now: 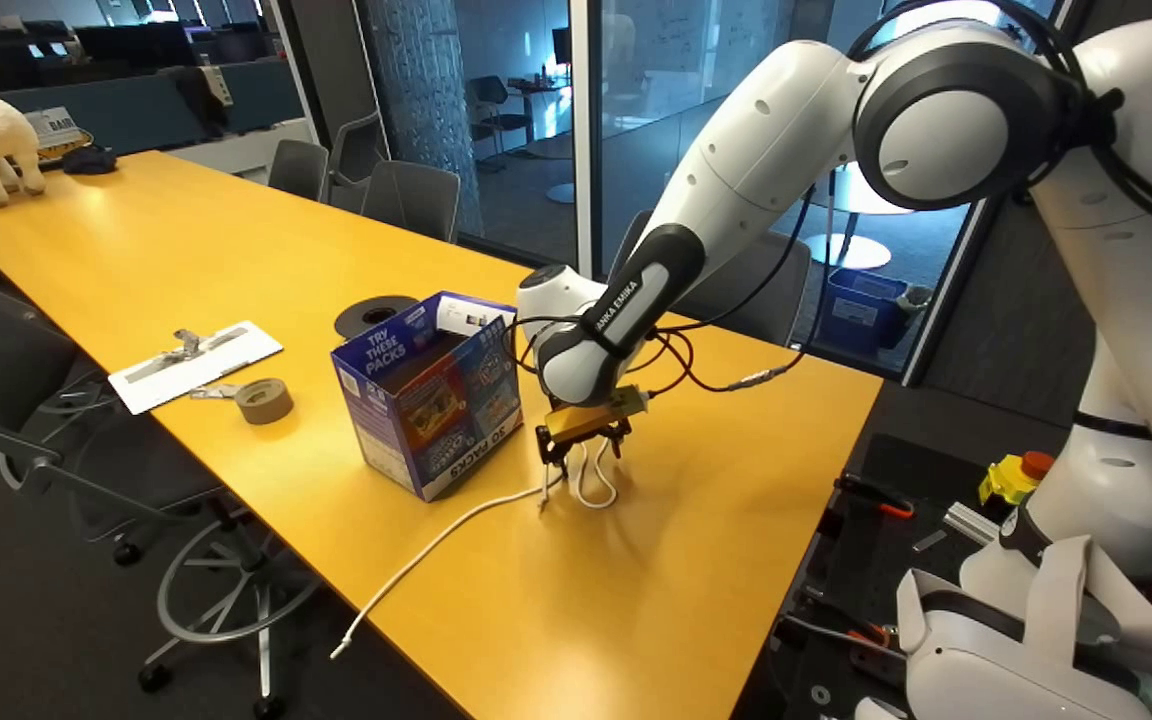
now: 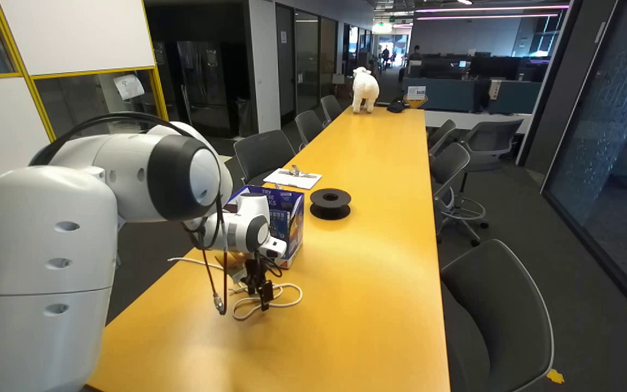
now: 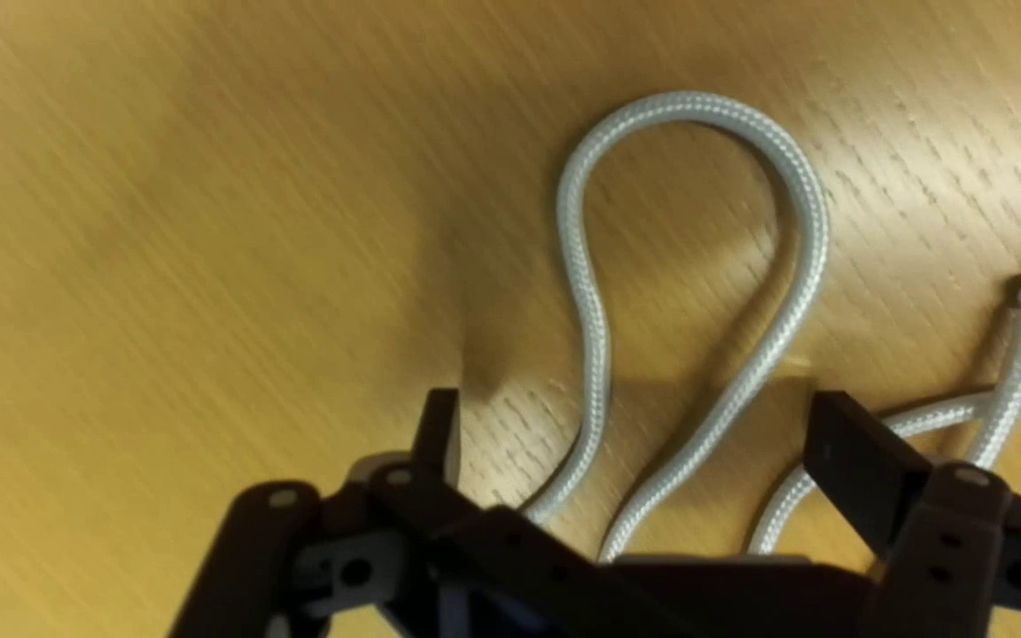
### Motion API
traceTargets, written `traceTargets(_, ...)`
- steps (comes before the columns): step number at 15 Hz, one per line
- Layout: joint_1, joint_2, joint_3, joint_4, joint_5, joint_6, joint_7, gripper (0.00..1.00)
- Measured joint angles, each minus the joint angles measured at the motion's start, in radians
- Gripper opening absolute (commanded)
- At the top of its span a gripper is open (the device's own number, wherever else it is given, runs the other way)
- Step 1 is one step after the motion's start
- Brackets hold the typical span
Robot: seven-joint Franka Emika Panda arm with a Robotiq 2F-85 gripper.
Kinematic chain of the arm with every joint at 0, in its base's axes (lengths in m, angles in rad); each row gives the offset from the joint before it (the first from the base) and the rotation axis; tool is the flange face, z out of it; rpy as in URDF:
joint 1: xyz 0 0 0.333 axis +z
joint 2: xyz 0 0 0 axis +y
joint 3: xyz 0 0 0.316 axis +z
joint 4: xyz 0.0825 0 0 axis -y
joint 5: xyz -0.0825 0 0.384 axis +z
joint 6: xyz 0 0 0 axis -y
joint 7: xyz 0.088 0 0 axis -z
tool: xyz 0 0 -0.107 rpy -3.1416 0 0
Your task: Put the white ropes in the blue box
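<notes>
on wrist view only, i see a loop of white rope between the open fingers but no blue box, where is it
Observer: The blue box stands beside the gripper, in both exterior views.
Operator: ok is it shut on top
Observer: No, in an exterior view its top is open, with no lid across it.
Operator: anything trailing off out of my picture
Observer: Yes, a length of white rope runs across the table and its end reaches out past the edge.
</notes>
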State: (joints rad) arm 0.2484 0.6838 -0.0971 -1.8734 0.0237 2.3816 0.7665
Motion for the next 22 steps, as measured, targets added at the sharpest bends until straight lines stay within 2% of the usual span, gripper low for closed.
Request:
traceTargets(6,-0.025,-0.046,0.002,0.007,0.065,-0.008,0.056,1.0)
traceTargets(11,-0.041,-0.045,0.001,0.033,0.12,-0.021,0.249,1.0)
traceTargets(17,-0.036,-0.019,0.002,0.045,0.121,-0.021,0.489,1.0)
traceTargets(22,-0.021,0.0,0.004,0.042,0.114,-0.021,0.591,1.0)
